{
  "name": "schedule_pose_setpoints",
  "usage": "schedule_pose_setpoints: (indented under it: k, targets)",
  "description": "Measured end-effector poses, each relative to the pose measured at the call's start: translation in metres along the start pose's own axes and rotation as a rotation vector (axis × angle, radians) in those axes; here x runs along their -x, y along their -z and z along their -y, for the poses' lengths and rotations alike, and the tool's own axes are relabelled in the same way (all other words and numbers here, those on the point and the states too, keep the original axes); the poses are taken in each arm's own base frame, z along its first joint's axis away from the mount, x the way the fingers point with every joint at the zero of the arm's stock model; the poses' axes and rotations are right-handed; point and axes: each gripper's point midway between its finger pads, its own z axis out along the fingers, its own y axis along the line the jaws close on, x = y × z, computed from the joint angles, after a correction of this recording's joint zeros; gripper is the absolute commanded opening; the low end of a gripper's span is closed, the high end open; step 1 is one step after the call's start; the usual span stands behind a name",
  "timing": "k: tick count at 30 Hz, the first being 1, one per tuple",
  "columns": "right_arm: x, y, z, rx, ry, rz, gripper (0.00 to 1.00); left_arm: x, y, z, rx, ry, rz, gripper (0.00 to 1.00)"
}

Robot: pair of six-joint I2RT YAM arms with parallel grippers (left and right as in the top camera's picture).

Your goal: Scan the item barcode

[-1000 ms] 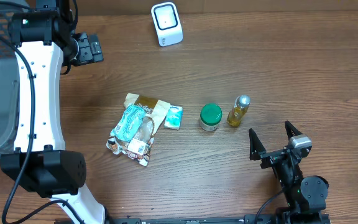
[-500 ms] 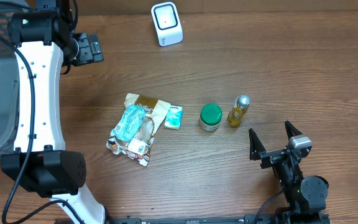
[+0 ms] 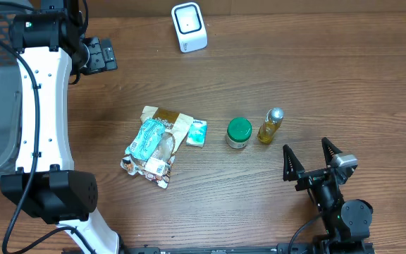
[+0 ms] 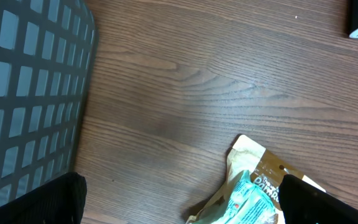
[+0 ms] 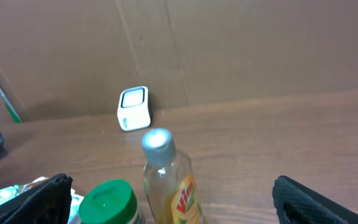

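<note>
Because the bottle (image 3: 271, 125) stands tall and narrow on the desk (image 3: 344, 77), just beside the green-lidded jar (image 3: 239, 132), a careless close by the right hand (image 3: 305, 145) — wide open, empty, near it — could topple either. Off by the basket, the left hand (image 4: 180, 186) gapes empty too. Clear bottle, yellow liquid, silver cap, printed label — scanner (image 3: 189, 27) well apart.

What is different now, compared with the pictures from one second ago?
Almost nothing. The right gripper turned very slightly, its fingers open and empty; nothing was taken hold of or let go. The left gripper, bottle, green-lidded jar, packets and scanner stayed where they were.
</note>
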Motion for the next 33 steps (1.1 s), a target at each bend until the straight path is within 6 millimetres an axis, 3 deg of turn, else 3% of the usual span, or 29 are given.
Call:
schedule_pose_setpoints:
  k: [4, 6, 9, 13, 18, 22, 23, 33]
  targets:
    - [0.002, 0.004, -0.001, -0.011, -0.022, -0.043, 1.00, 0.000, 0.000, 0.000, 0.000, 0.000, 0.000, 1.00]
    - [0.026, 0.010, -0.007, -0.011, -0.023, -0.027, 1.00, 0.000, 0.000, 0.000, 0.000, 0.000, 0.000, 1.00]
    - [0.087, 0.028, -0.022, -0.010, -0.018, 0.035, 1.00, 0.000, 0.000, 0.000, 0.000, 0.000, 0.000, 1.00]
    - [0.149, 0.050, -0.037, -0.022, -0.025, 0.029, 1.00, 0.000, 0.000, 0.000, -0.001, 0.000, -0.001, 1.00]
    - [0.181, 0.052, -0.045, -0.066, -0.057, -0.143, 1.00, 0.000, 0.000, 0.000, 0.000, 0.000, 0.000, 1.00]
    - [0.185, 0.043, -0.044, -0.111, -0.087, -0.332, 1.00, 0.000, 0.000, 0.000, 0.000, 0.000, 0.000, 1.00]
    - [0.185, 0.032, -0.042, -0.131, -0.101, -0.414, 1.00, 0.000, 0.000, 0.000, 0.000, 0.000, 0.000, 0.99]
    - [0.132, -0.008, -0.023, -0.218, -0.160, -0.777, 1.00, 0.000, 0.000, 0.000, 0.000, 0.000, 0.000, 1.00]
